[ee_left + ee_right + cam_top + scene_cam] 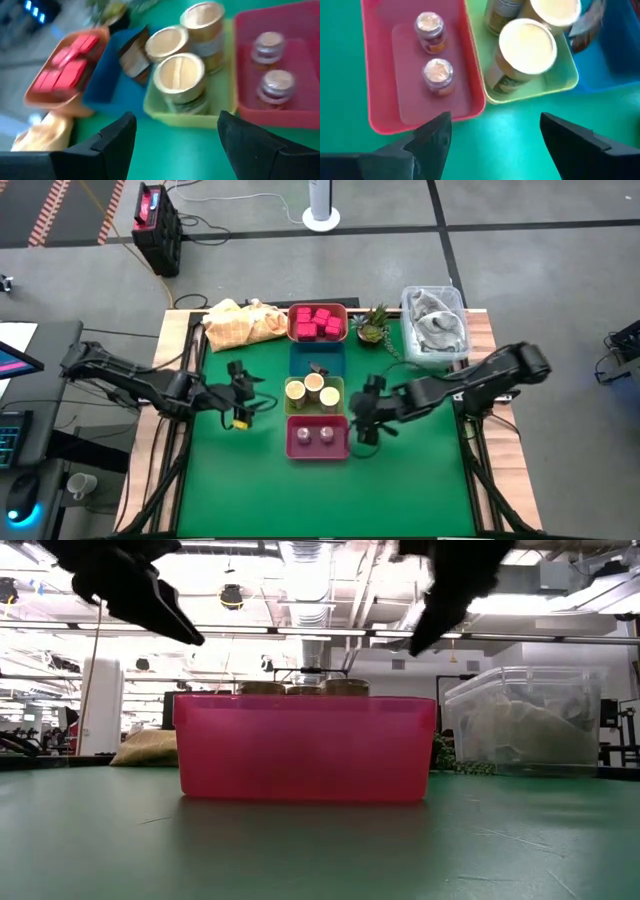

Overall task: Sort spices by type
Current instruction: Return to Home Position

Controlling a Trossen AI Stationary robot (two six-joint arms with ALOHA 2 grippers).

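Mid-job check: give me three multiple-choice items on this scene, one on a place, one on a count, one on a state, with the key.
1. The two small jars sit in: A) the blue bin B) the clear tub C) the red bin.
2. Golden bottles in the yellow bin: A) two B) three C) five.
3. The left gripper is: A) open and empty B) shut on a jar C) shut on a cloth.
Key: 1 C, both wrist views show them on its floor; 2 B, three cream tops show there; 3 A, its fingers stand apart with nothing between.
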